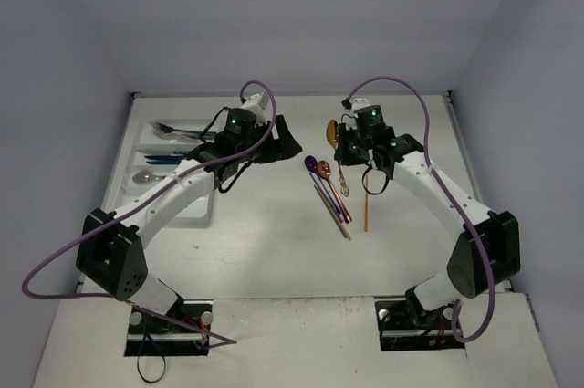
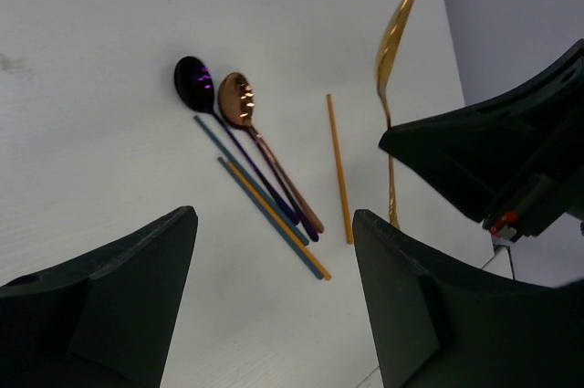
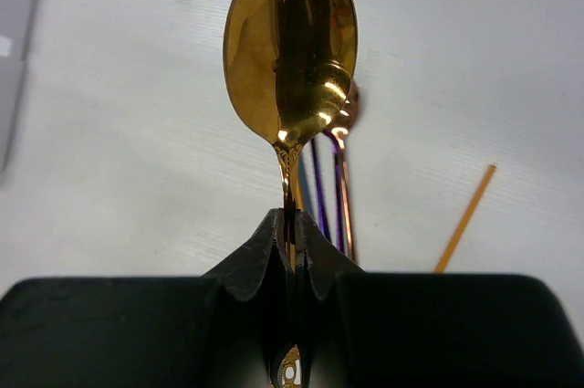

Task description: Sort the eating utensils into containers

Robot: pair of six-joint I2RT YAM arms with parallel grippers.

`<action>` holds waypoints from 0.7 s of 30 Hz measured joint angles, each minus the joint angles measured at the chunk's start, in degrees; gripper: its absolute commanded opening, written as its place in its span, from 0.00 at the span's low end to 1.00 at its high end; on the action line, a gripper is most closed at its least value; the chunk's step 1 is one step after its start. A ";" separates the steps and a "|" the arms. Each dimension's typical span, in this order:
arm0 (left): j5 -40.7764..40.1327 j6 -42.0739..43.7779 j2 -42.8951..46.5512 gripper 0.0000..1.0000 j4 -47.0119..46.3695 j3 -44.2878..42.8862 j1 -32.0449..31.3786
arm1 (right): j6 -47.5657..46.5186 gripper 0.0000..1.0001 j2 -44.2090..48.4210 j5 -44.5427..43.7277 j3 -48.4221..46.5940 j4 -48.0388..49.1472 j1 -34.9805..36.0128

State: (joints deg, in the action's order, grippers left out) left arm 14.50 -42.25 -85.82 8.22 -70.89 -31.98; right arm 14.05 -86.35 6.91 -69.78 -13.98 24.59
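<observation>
My right gripper (image 3: 292, 224) is shut on the handle of a gold spoon (image 3: 292, 50), held above the table with its bowl pointing away; from above the spoon (image 1: 332, 132) shows at the right gripper (image 1: 342, 152). Below it on the table lie a purple spoon (image 2: 193, 82), a copper spoon (image 2: 237, 100), thin blue and gold sticks (image 2: 274, 214) and an orange stick (image 2: 339, 169). My left gripper (image 2: 274, 315) is open with nothing between its fingers, hovering left of this pile (image 1: 328, 196). The white tray (image 1: 196, 205) of containers sits at the far left.
The tray holds a blue utensil (image 1: 169, 130) and a silver spoon (image 1: 141, 176). The left arm reaches across the tray's right side. Grey walls close the table at the back and both sides.
</observation>
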 measured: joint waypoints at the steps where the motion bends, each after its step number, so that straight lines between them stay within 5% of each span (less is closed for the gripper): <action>1: 0.48 0.01 -0.72 0.65 -0.71 -0.83 -0.43 | -0.50 0.00 1.08 1.62 0.01 -0.03 0.20; 13: -2.05 9.69 -7.38 0.58 0.45 -13.05 -5.83 | -2.41 0.00 3.76 12.18 1.76 -1.00 3.38; 21: -6.04 13.32 -12.22 0.43 5.21 -17.45 -5.99 | -2.63 0.00 3.89 13.12 1.77 -1.11 4.69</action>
State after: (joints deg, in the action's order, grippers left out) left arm 8.46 -28.93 -98.04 13.43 -88.34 -37.97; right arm 11.42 -82.45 20.03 -68.01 -15.09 29.28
